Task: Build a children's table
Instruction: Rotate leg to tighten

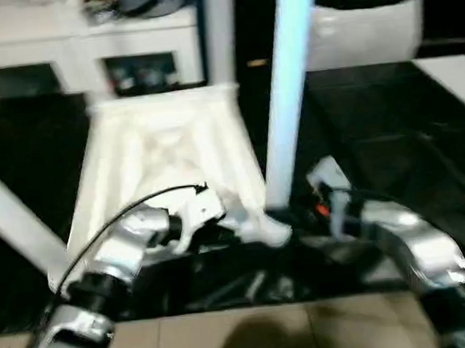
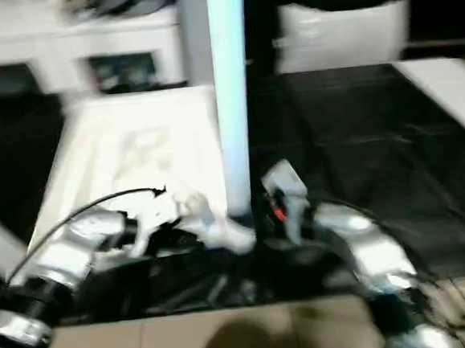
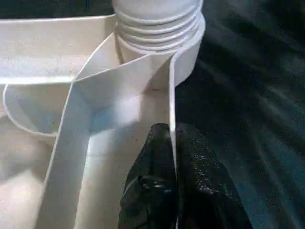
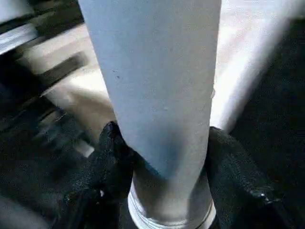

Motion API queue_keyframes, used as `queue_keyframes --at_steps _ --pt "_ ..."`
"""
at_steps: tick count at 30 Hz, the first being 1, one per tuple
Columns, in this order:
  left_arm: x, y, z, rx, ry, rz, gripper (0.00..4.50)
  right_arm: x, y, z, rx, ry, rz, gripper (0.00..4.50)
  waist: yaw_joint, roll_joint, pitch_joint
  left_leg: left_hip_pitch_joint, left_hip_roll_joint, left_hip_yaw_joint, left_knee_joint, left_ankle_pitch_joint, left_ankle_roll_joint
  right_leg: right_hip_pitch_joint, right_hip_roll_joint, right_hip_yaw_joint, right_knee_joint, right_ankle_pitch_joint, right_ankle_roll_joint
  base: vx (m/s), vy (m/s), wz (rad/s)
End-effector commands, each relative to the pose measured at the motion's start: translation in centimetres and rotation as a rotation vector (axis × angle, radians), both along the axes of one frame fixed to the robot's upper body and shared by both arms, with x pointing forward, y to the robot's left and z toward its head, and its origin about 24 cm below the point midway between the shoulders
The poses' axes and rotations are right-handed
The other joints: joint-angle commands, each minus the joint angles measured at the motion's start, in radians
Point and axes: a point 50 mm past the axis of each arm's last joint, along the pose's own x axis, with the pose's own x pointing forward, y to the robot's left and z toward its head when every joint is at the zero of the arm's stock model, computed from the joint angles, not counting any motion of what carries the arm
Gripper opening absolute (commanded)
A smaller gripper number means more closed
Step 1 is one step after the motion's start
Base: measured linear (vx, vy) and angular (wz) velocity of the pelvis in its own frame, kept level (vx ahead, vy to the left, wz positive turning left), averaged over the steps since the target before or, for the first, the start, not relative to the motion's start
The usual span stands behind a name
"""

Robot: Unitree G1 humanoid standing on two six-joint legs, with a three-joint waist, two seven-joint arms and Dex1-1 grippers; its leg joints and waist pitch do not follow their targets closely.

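**A:** Where does the tabletop (image 1: 166,155) sit right now?

**B:** Upside down on the black-covered table (image 1: 376,155), ribs facing up, near the front edge. One leg (image 1: 287,97) stands upright in its near right corner socket (image 3: 159,28). Its thread rings show above the socket rim, so I'd judge it not yet fully screwed home. Another leg (image 1: 10,212) slants out at the left.

**A:** And the hands?

**B:** The left hand (image 3: 171,143) has its fingers pressed together, pinching the thin side wall of the tabletop just near that socket. The right hand (image 4: 162,157) clasps the base of the upright leg, one finger on either side, touching it.

**A:** What could go wrong?

**B:** If the right hand turns the leg while it leans, the thread could cross and jam. The left pinch is on a narrow, smooth edge, so a hard twist could slip the tabletop free and let it spin on the slick cover. A loose clasp would just slide round the smooth tube.
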Motion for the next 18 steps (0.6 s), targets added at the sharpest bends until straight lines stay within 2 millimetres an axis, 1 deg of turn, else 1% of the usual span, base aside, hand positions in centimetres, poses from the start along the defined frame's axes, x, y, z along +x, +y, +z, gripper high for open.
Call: queue_keyframes --at_steps 1,2,3,4,5,6,7,8,9,10,11,12,13,14,15,17,18 --pt "-0.8 -4.2 0.5 -0.062 -0.01 -0.055 0.0 0.8 1.7 -0.7 -0.041 0.034 -0.1 1.97 0.015 0.022 -0.02 -0.095 0.164 -0.087 -0.216 -0.776 -0.032 0.101 -0.063 0.089 0.173 -0.352 0.015 -0.086 0.003 0.03" --pt "-0.5 -4.5 0.7 -0.062 -0.026 -0.014 0.0 1.2 2.0 -0.7 -0.047 0.028 -0.139 1.97 0.051 0.015 -0.034 -0.064 0.115 -0.024 -0.228 -0.814 -0.044 0.046 -0.025 0.124 0.192 -0.202 -0.001 -0.086 0.003 0.03" --pt "-0.4 -4.6 0.8 -0.061 -0.032 -0.005 0.0 1.3 2.1 -0.7 -0.05 0.024 -0.149 1.97 0.027 -0.067 -0.054 0.042 0.026 -0.031 -0.102 -0.605 -0.056 -0.032 -0.095 0.195 0.051 -0.549 0.011 0.053 -0.066 0.02" --pt "0.0 -4.8 0.9 -0.057 -0.051 0.023 0.0 1.5 2.2 -0.7 -0.053 0.008 -0.176 1.97 0.034 -0.049 -0.036 0.024 -0.001 -0.042 -0.014 -0.44 -0.053 -0.036 -0.188 0.205 -0.042 -0.792 -0.03 0.105 -0.101 -0.26" --pt "0.1 -4.8 1.0 -0.053 -0.058 0.031 0.0 1.6 2.3 -0.6 -0.052 0.0 -0.18 1.97 0.056 -0.075 -0.053 -0.047 0.0 -0.044 -0.007 -0.119 -0.006 0.018 -0.176 0.217 -0.031 -0.823 0.022 0.105 -0.101 -0.26" --pt "0.3 -4.7 1.0 -0.049 -0.064 0.037 0.0 1.6 2.2 -0.6 -0.051 -0.007 -0.181 1.97 0.072 -0.058 -0.065 -0.069 0.013 -0.047 -0.052 0.011 0.005 0.028 -0.129 0.2 0.001 -0.551 -0.006 0.074 -0.051 -0.24" --pt "0.4 -4.6 1.0 -0.033 -0.078 0.044 0.0 1.6 2.3 -0.4 -0.034 -0.03 -0.155 2.3 0.068 -0.059 -0.069 -0.068 0.013 -0.043 -0.056 0.039 0.013 0.023 -0.102 0.191 0.017 -0.394 -0.027 0.057 -0.037 -0.03" --pt "0.5 -4.3 1.0 -0.023 -0.082 0.046 0.0 1.6 2.0 -0.3 -0.035 -0.041 -0.155 2.5 0.064 -0.05 -0.076 -0.055 0.013 -0.039 -0.05 0.078 0.025 0.017 -0.08 0.188 0.043 -0.128 -0.082 0.057 -0.037 -0.03" --pt "0.5 -4.3 1.0 -0.022 -0.082 0.047 0.0 1.6 1.9 -0.3 -0.035 -0.042 -0.157 2.64 0.064 -0.041 -0.083 -0.058 0.014 -0.038 -0.046 0.112 0.051 0.024 -0.081 0.184 0.058 0.045 -0.128 0.0 0.0 0.0" --pt "0.5 -4.1 0.9 -0.013 -0.084 0.054 0.0 1.5 1.6 -0.3 -0.019 -0.041 -0.167 2.66 0.063 -0.039 -0.083 -0.06 0.016 -0.038 -0.046 0.126 0.063 0.024 -0.079 0.181 0.061 0.104 -0.146 0.0 0.0 0.0" --pt "0.5 -3.7 0.9 -0.004 -0.084 0.066 0.0 1.4 1.1 -0.1 0.029 -0.027 -0.187 2.73 0.062 -0.037 -0.081 -0.056 0.019 -0.036 -0.046 0.109 0.084 0.023 -0.079 0.179 0.058 0.156 -0.175 0.0 0.0 0.0" --pt "0.5 -3.4 0.8 0.002 -0.085 0.074 0.0 1.3 0.8 -0.1 0.064 -0.015 -0.205 2.85 0.064 -0.037 -0.081 -0.054 0.023 -0.035 -0.048 0.076 0.098 0.024 -0.082 0.178 0.055 0.148 -0.193 0.0 0.0 0.0" --pt "0.6 -3.1 0.8 0.009 -0.09 0.077 0.0 1.2 0.3 -0.1 0.071 -0.006 -0.217 2.85 0.065 -0.037 -0.081 -0.053 0.025 -0.034 -0.049 0.064 0.102 0.025 -0.083 0.178 0.052 0.136 -0.197 0.0 0.0 0.0" --pt "0.6 -3.0 0.8 0.012 -0.093 0.078 0.0 1.2 0.1 -0.2 0.069 -0.003 -0.22 2.98 0.066 -0.037 -0.078 -0.052 0.029 -0.035 -0.053 0.044 0.102 0.026 -0.084 0.177 0.049 0.102 -0.203 0.0 0.0 0.0" --pt "0.6 -2.9 0.8 0.014 -0.096 0.078 0.0 1.2 -0.1 -0.2 0.066 -0.007 -0.224 3.06 0.067 -0.037 -0.077 -0.049 0.032 -0.034 -0.055 0.021 0.097 0.025 -0.085 0.177 0.045 0.061 -0.202 0.0 0.0 0.0" --pt "0.8 -2.4 0.7 0.028 -0.109 0.074 0.0 0.9 -0.7 -0.1 0.049 -0.032 -0.21 3.17 0.07 -0.036 -0.075 -0.048 0.035 -0.034 -0.058 -0.011 0.087 0.026 -0.087 0.177 0.037 0.001 -0.195 0.0 0.0 0.0" --pt "0.9 -2.0 0.7 0.036 -0.115 0.063 0.0 0.6 -1.3 -0.1 0.023 -0.064 -0.187 3.28 0.072 -0.03 -0.074 -0.045 0.038 -0.033 -0.06 -0.028 0.079 0.023 -0.088 0.177 0.033 -0.031 -0.192 0.0 0.0 0.0"
